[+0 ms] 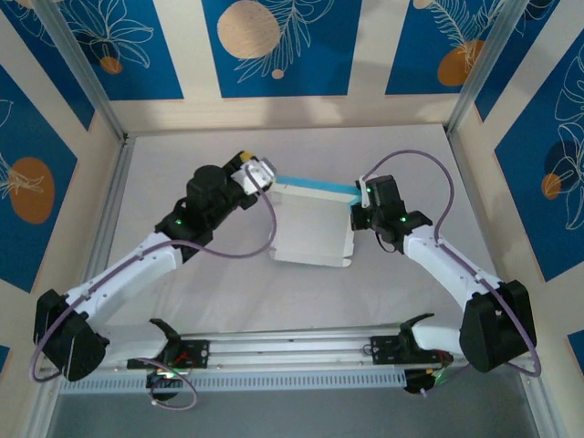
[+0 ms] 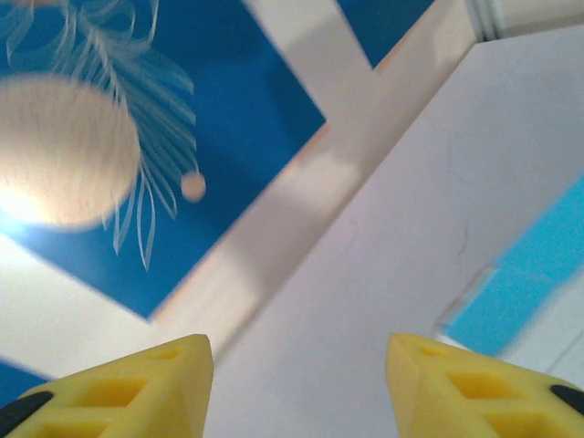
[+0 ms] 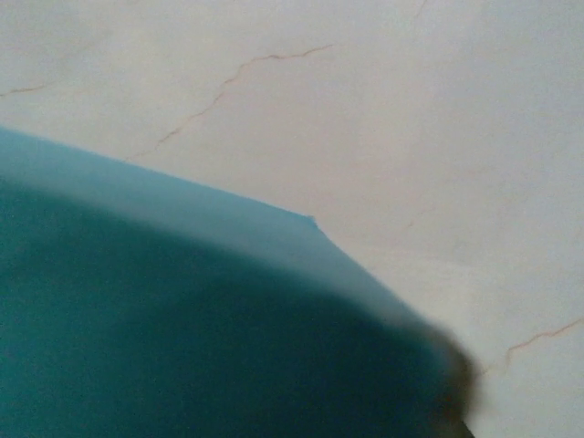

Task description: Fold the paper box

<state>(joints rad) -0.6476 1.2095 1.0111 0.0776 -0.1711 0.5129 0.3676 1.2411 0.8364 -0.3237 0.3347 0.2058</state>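
LEFT: left gripper (image 1: 265, 173) is hovering at the far-left corner of the paper box (image 1: 310, 224), fingers (image 2: 137, 388) gaping apart, gripping nothing | RIGHT: right gripper (image 1: 362, 203) is pressing closed against the box's far-right edge, hold on card unclear | BOX: lying mid-table (image 1: 182, 164) between both grippers, white face showing, light-blue strip running along far edge

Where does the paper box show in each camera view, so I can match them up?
Top external: paper box at the table's centre.
Left wrist: its light-blue strip at the right edge.
Right wrist: its blue face, blurred, across the lower left.
Shared landmark: the pale table under it.
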